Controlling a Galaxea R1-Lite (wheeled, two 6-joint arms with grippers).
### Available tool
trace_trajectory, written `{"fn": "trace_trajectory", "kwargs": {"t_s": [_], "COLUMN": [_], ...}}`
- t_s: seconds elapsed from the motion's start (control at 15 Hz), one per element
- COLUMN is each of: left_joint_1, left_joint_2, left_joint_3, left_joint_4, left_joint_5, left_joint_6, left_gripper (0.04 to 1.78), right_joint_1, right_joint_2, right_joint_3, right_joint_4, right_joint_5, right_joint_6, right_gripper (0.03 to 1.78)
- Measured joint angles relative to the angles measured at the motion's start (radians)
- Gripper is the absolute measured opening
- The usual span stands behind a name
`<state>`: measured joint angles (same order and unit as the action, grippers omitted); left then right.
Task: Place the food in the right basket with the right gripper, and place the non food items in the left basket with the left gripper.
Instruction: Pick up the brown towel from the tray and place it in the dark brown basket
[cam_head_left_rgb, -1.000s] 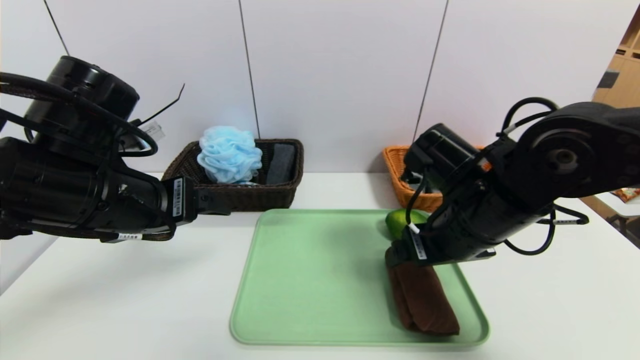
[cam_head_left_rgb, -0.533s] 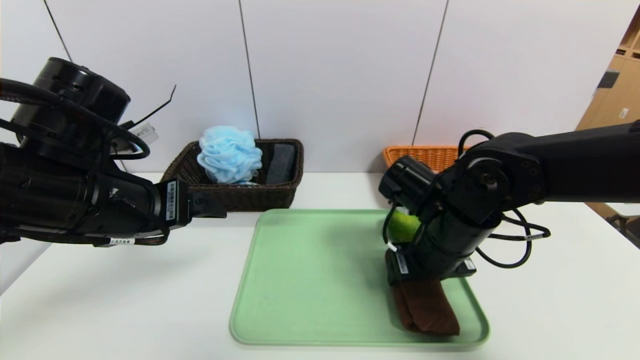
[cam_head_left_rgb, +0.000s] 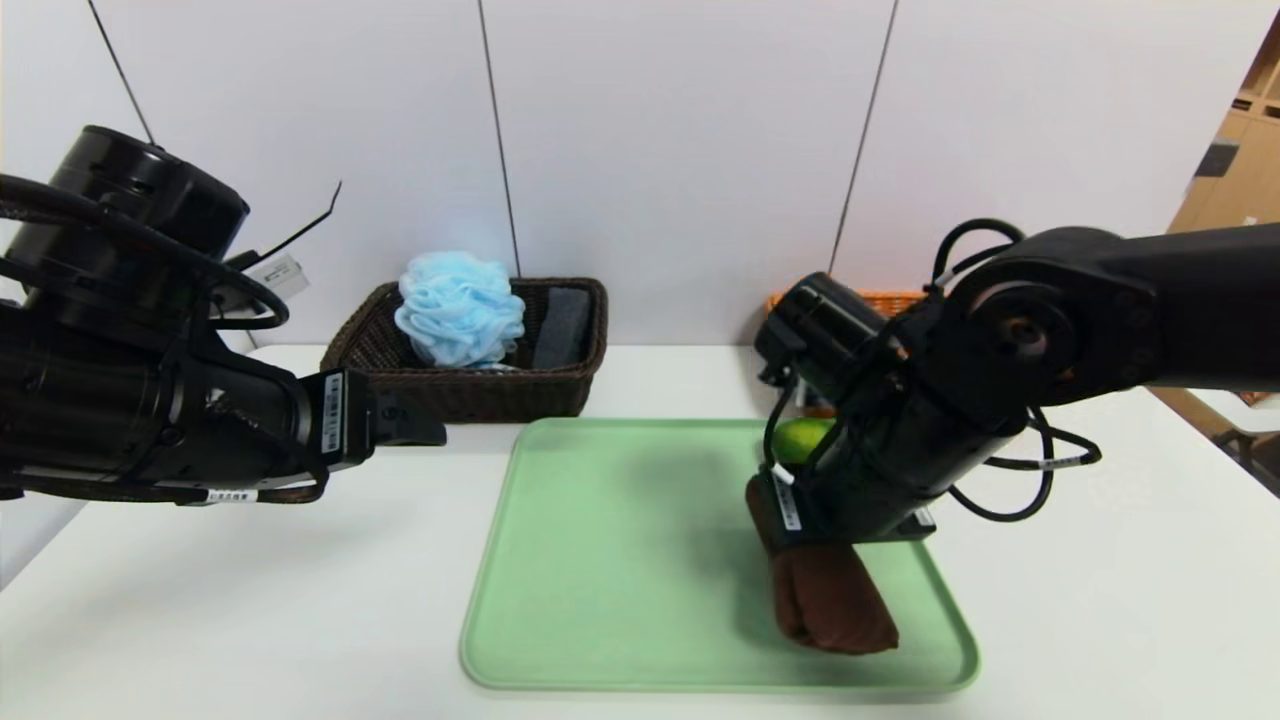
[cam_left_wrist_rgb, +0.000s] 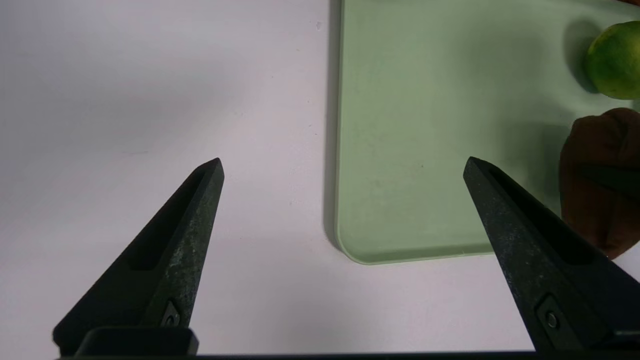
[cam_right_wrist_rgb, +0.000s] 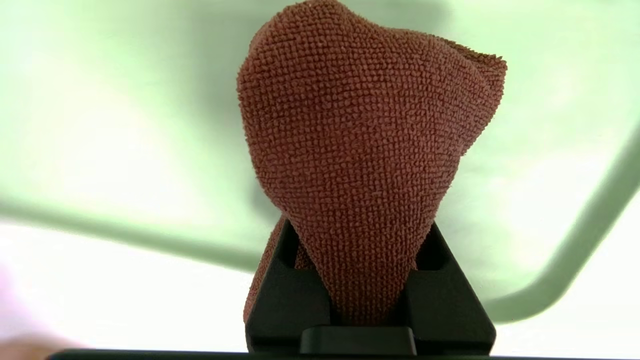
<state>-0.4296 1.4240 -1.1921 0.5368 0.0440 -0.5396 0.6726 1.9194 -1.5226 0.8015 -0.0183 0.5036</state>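
While clamped (right end effector (cam_right_wrist_rgb: 370, 295)), brown towel (cam_right_wrist_rgb: 370, 150)

One pale green rectangular plastic tray (cam_head_left_rgb: 620, 560). One brown rolled terry towel (cam_head_left_rgb: 828, 600). One dark grey rolled towel (cam_head_left_rgb: 562, 326). One round glossy green citrus fruit (cam_head_left_rgb: 800, 438). One fluffy light blue mesh bath pouf (cam_head_left_rgb: 460, 308). Two rectangular woven wicker baskets: one dark brown (cam_head_left_rgb: 470, 388), one light orange (cam_head_left_rgb: 890, 299), the latter mostly hidden. Two black robot grippers: left gripper (cam_left_wrist_rgb: 345, 167), right gripper (cam_right_wrist_rgb: 367, 300).
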Motion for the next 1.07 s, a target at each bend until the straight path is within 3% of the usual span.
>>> {"fn": "trace_trajectory", "kwargs": {"t_s": [0.13, 0.27, 0.4, 0.6, 0.8, 1.07], "left_joint_1": [0.000, 0.000, 0.000, -0.002, -0.002, -0.003], "left_joint_2": [-0.006, -0.018, -0.033, -0.063, -0.100, -0.151], "left_joint_3": [0.006, 0.026, 0.048, 0.080, 0.122, 0.177], "left_joint_4": [0.000, 0.000, 0.001, 0.003, 0.004, 0.010], "left_joint_5": [0.000, 0.001, 0.001, 0.003, 0.004, 0.028], "left_joint_6": [-0.001, -0.001, -0.002, 0.001, 0.003, 0.001], "left_gripper": [1.69, 1.69, 1.69, 1.69, 1.69, 1.69], "right_joint_1": [0.010, 0.013, 0.013, 0.013, 0.022, 0.059], "right_joint_2": [-0.034, -0.057, -0.064, -0.006, 0.137, 0.323], "right_joint_3": [-0.034, -0.060, -0.063, -0.064, -0.169, -0.410], "right_joint_4": [-0.008, -0.074, -0.243, -0.603, -0.947, -1.158], "right_joint_5": [0.062, 0.096, 0.105, 0.100, 0.050, 0.034], "right_joint_6": [-0.002, -0.003, -0.008, -0.018, -0.066, -0.174], "right_gripper": [0.33, 0.33, 0.33, 0.33, 0.33, 0.33]}}
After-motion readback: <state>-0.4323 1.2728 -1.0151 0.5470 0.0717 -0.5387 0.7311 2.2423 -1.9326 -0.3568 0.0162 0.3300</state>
